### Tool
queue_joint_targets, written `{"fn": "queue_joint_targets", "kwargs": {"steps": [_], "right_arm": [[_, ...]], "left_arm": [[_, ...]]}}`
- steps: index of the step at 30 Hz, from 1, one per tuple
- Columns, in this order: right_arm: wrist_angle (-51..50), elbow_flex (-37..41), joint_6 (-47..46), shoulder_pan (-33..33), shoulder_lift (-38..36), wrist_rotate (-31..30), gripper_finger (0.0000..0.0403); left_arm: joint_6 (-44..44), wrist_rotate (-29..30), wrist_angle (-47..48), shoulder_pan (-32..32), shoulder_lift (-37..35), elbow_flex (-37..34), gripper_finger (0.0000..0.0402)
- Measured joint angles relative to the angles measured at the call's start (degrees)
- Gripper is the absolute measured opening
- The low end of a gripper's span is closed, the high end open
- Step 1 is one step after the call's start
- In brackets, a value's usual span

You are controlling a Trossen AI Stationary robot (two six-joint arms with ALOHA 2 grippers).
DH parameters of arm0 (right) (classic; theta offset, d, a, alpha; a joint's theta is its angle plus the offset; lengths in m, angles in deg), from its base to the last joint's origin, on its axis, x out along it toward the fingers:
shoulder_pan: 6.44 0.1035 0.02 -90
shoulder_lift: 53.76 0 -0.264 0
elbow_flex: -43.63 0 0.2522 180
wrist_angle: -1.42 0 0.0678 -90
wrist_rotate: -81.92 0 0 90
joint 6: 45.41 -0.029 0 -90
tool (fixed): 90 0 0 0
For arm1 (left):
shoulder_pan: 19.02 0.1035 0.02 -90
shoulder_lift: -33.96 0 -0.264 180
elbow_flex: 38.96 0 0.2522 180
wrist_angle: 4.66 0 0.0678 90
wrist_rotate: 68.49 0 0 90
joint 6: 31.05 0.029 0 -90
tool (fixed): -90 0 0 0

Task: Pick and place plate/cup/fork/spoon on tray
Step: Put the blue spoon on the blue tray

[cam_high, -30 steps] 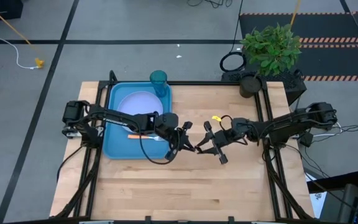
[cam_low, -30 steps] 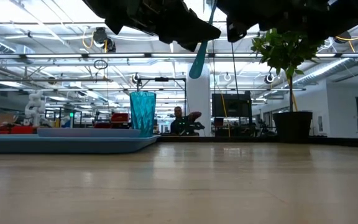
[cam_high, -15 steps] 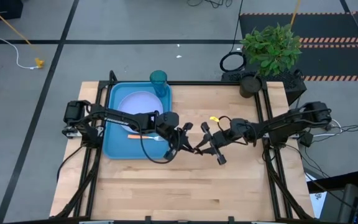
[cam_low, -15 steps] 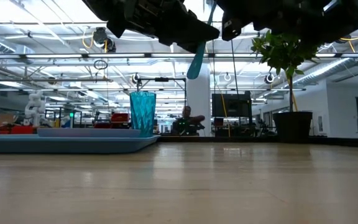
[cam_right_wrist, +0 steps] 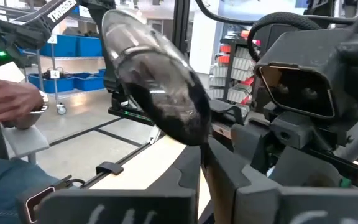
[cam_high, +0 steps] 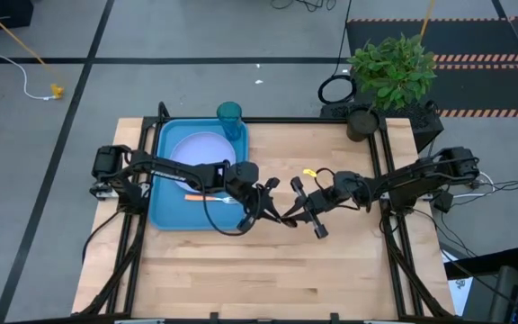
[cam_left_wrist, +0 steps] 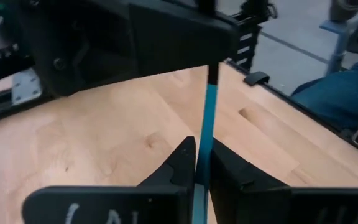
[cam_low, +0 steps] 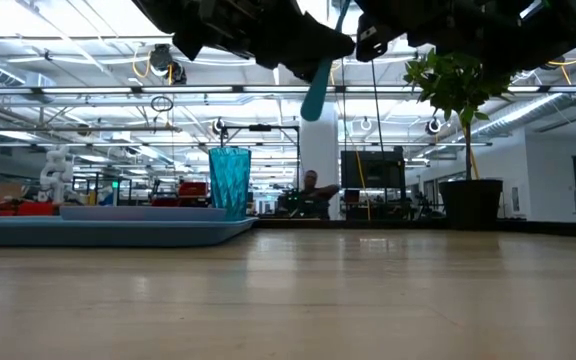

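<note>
We've got the spoon (cam_low: 317, 92) hanging in mid-air near the center of the high view, clamped at once by the left gripper (cam_left_wrist: 197, 163) on its blue handle and the right gripper (cam_right_wrist: 202, 163) just under the bowl. If both keep squeezing while one arm pulls away, it'll probably twist loose and drop on the table (cam_high: 331, 270), well short of the tray (cam_high: 163, 216) at center left. Both arms reach inward, tips nearly touching, well above the tabletop.

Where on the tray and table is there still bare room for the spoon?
Tray: plate fills the middle, cup the far corner; a bare strip runs near the fork. Table: the whole near half is bare. Crowded mid-table, where left gripper and right gripper both clamp the spoon.
</note>
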Motion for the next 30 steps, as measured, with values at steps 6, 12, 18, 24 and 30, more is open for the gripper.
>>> {"fn": "queue_joint_targets", "kwargs": {"steps": [6, 12, 18, 24, 30], "right_arm": [[-1.3, 0.1, 0.0, 0.0, -0.6, -4.3, 0.0001], [-3.2, 0.1, 0.0, 0.2, -2.8, -8.1, 0.0], [-4.4, 0.1, 0.1, 1.9, -4.9, -20.0, 0.0], [-3.9, 0.1, 0.8, 4.5, -6.1, -32.3, 0.0], [-2.9, 0.1, 0.3, 5.2, -6.1, -32.6, 0.0]], "left_arm": [[-4.0, 6.5, 2.1, 0.2, -0.7, 0.0, 0.0061], [-4.4, 10.4, 4.6, 0.3, -2.0, 0.0, 0.0084], [-5.8, 18.2, 5.5, 0.3, -3.3, 0.0, 0.0085], [-6.8, 24.4, 5.6, 0.3, -4.2, 0.0, 0.0085], [-6.7, 24.3, 4.1, 0.3, -4.3, 0.0, 0.0063]]}}
